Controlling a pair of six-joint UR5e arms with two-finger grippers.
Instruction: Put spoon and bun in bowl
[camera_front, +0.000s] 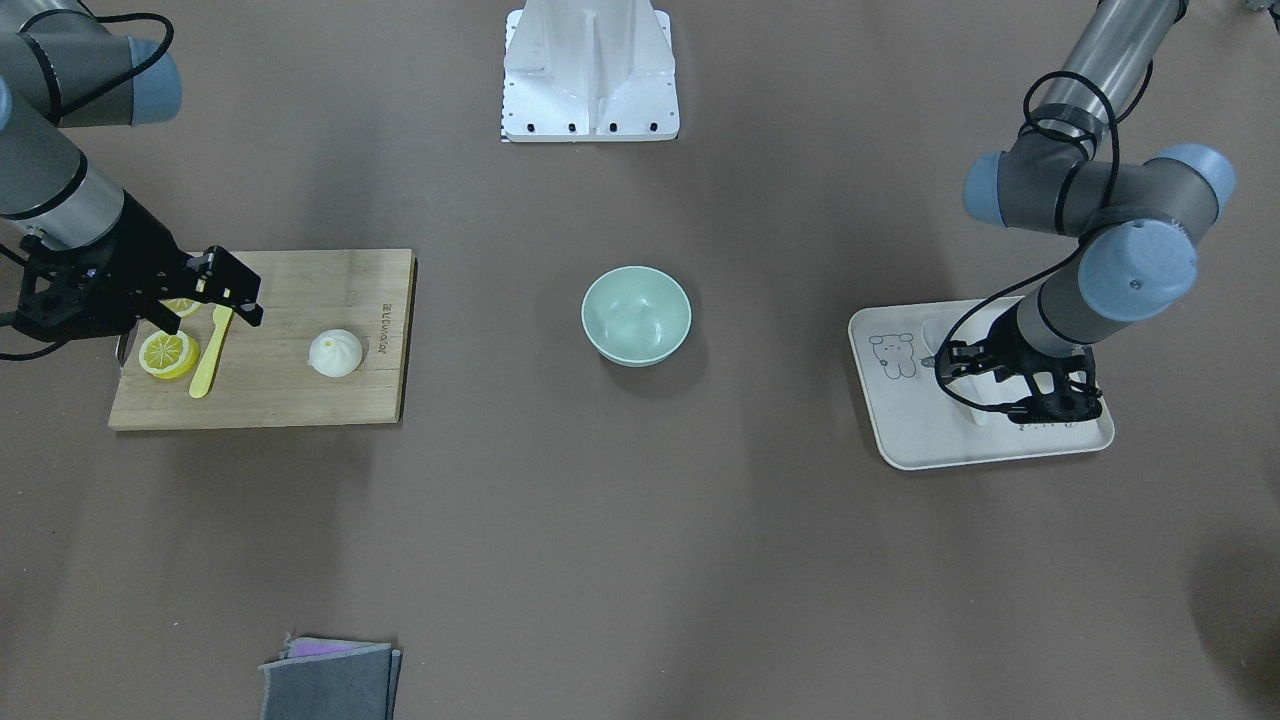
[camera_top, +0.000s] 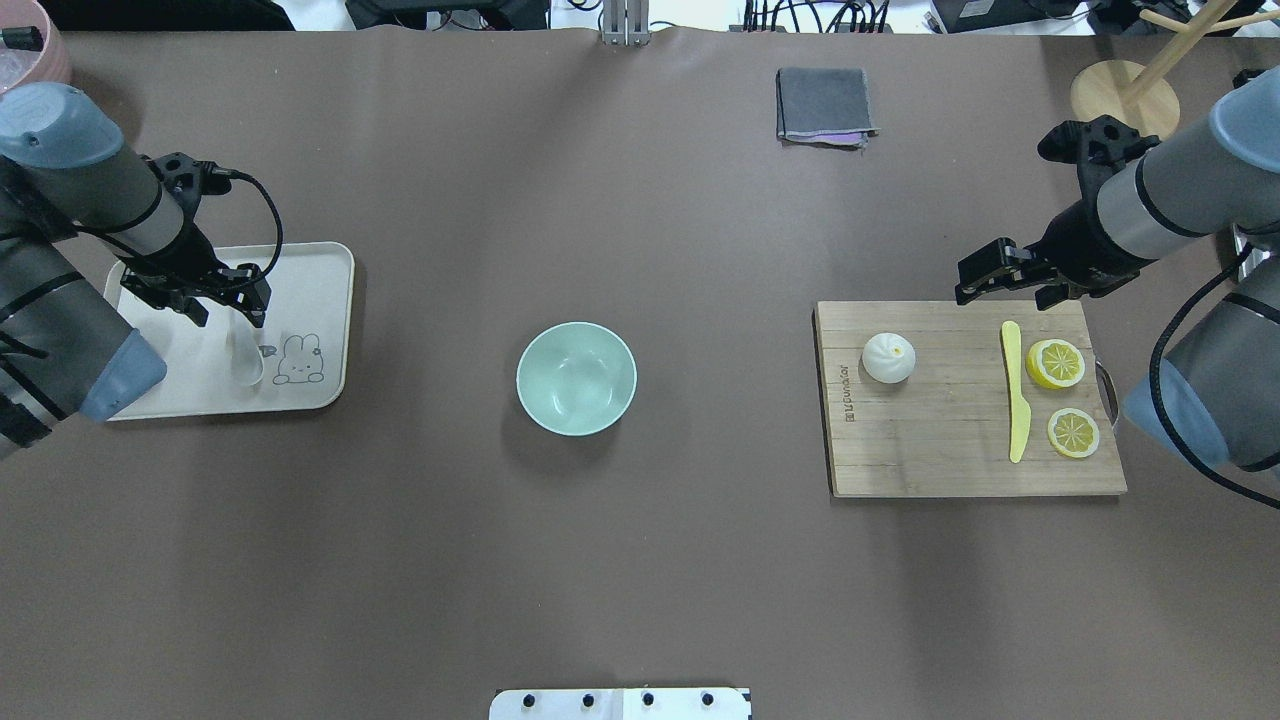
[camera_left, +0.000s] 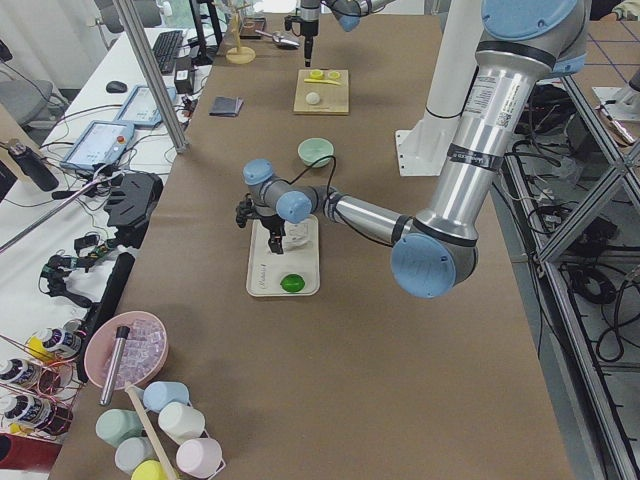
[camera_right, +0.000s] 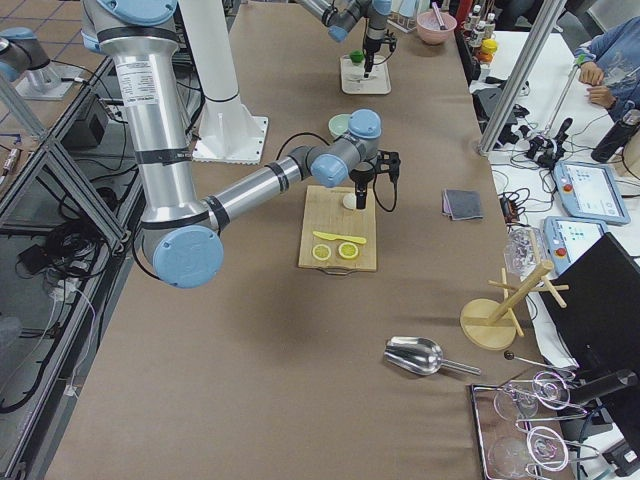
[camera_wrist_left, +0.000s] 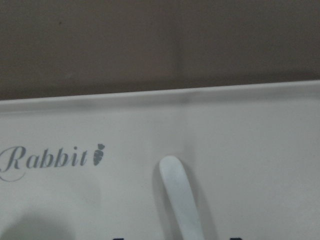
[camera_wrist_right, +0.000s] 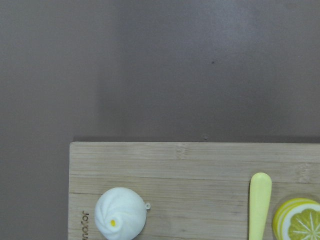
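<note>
The white spoon (camera_top: 246, 362) lies on a cream tray (camera_top: 330, 270), scoop beside a bunny drawing. In the left wrist view its handle (camera_wrist_left: 177, 195) points up the frame. My left gripper (camera_top: 226, 300) hovers over the handle, open and empty, one finger on each side. The white bun (camera_top: 888, 358) sits on a wooden board (camera_top: 940, 455); it also shows in the right wrist view (camera_wrist_right: 120, 220). My right gripper (camera_top: 1008, 287) hangs above the board's far edge, open and empty. The mint-green bowl (camera_top: 576, 378) stands empty mid-table.
A yellow plastic knife (camera_top: 1016, 400) and two lemon slices (camera_top: 1056, 363) lie on the board to the right of the bun. A folded grey cloth (camera_top: 822, 105) lies at the far side. A wooden stand (camera_top: 1125, 95) is at the far right.
</note>
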